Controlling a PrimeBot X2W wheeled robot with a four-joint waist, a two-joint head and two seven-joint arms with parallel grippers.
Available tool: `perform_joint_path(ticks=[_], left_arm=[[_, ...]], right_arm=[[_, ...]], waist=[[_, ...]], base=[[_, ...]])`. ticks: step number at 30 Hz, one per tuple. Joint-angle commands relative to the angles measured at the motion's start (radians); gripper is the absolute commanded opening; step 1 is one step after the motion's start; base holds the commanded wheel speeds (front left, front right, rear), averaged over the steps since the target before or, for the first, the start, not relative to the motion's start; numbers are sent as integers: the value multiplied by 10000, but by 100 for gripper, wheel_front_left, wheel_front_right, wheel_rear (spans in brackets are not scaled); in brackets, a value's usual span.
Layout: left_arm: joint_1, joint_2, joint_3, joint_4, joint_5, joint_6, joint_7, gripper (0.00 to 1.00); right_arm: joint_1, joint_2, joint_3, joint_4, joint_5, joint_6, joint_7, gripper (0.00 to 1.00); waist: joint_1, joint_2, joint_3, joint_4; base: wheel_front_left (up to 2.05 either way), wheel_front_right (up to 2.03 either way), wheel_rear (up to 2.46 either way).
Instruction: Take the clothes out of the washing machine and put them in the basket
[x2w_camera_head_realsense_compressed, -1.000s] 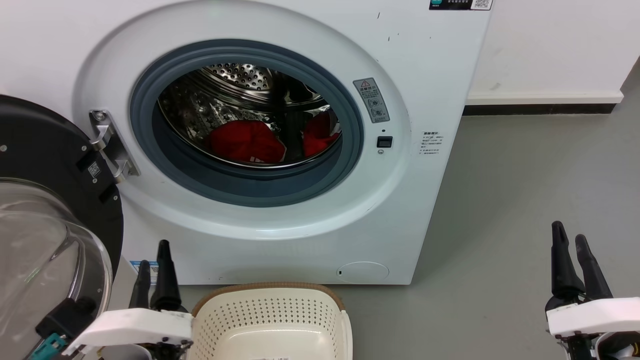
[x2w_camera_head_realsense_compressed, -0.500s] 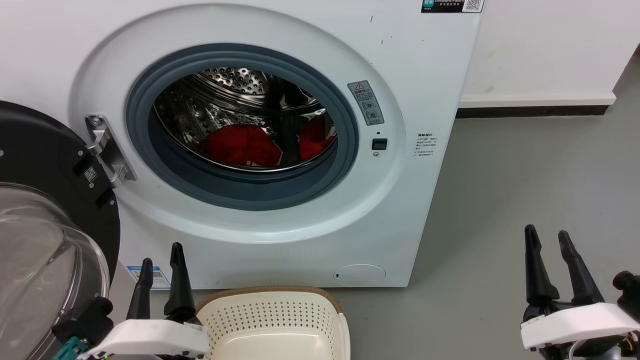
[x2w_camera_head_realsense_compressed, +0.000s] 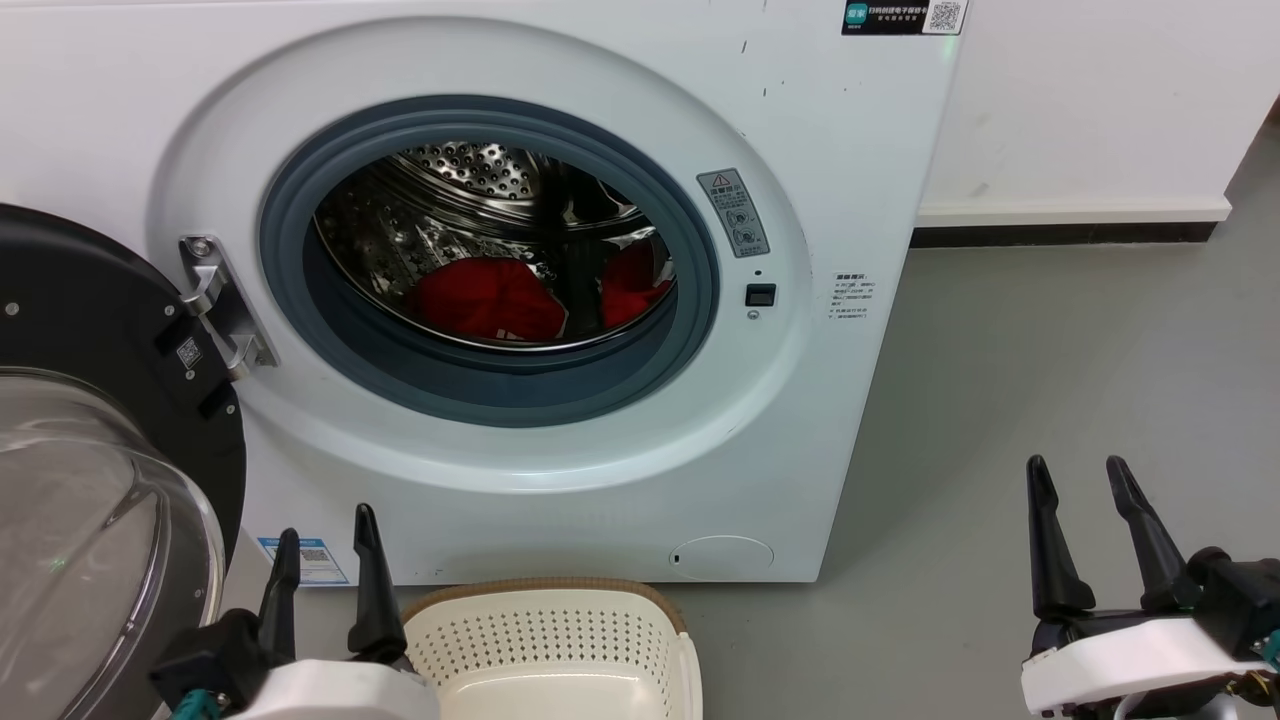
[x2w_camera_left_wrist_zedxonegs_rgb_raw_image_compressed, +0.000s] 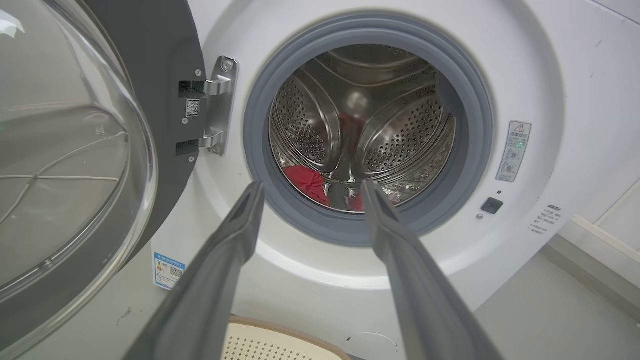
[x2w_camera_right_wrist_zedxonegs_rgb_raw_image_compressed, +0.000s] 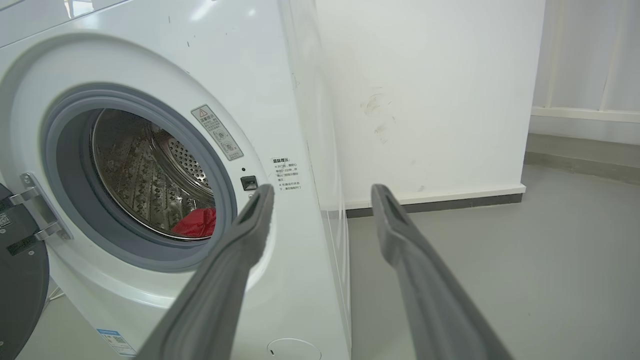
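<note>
Door (x2w_camera_head_realsense_compressed: 90, 320) hangs open at left. Clothes (x2w_camera_head_realsense_compressed: 490, 300) lie low in the drum (x2w_camera_head_realsense_compressed: 480, 165) of the washer (x2w_camera_head_realsense_compressed: 860, 160), behind the gasket (x2w_camera_head_realsense_compressed: 480, 385); basket (x2w_camera_head_realsense_compressed: 540, 632) sits near, just in front of the washer, no clothes in it yet. L gripper (x2w_camera_head_realsense_compressed: 325, 526) and R gripper (x2w_camera_head_realsense_compressed: 1075, 466) both low and near, fingers spread, holding nothing. Reach step, I'd say: go in over the gasket's bottom lip w/ fingers wide, drop onto a heap, pinch a thick fold. Count: 2 red heaps, 1 basket, 1 washer, 2 grippers.

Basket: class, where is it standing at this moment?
In the head view the basket sits on the floor at bottom centre, in front of the washing machine, just right of the left pincer.
</note>
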Motion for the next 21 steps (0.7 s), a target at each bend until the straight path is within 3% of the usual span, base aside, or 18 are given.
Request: perform_joint_path(ticks=[1,12,21], left_arm=[[86,140,-102,-1,334,91,-106,100],[239,382,-425,202,1162,284,-347,100],[341,548,-781,465,1955,128,-543,100]], right_arm=[[46,-64,31,-134,-340,0,-92,100],[228,-68,118,201,-1445,-1,-329,100],[330,-71,157,407,-2459,-1,-515,100]], waist=[[0,0,-16,15],[0,0,-83,40],[0,0,-129,-33]], base=[[0,0,0],[0,0,0],[0,0,0]])
